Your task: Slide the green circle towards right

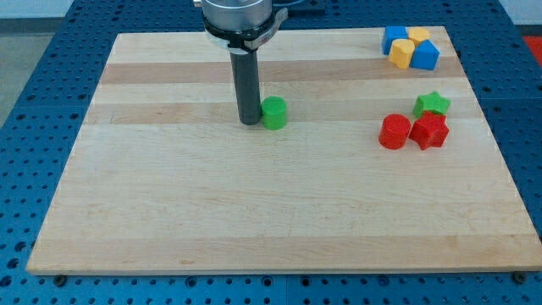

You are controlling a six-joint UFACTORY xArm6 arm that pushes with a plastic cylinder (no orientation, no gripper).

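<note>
The green circle [273,112] lies on the wooden board [254,203], a little above the middle of the view. My tip [250,122] stands on the board right at the circle's left side, touching it or nearly so. The dark rod rises from the tip to the arm's mount at the view's top.
A green star [432,104] lies at the view's right, with a red circle [394,132] and a red star [429,131] just below it. At the top right corner sit a blue block [394,38], two yellow blocks [401,53] and another blue block [426,55].
</note>
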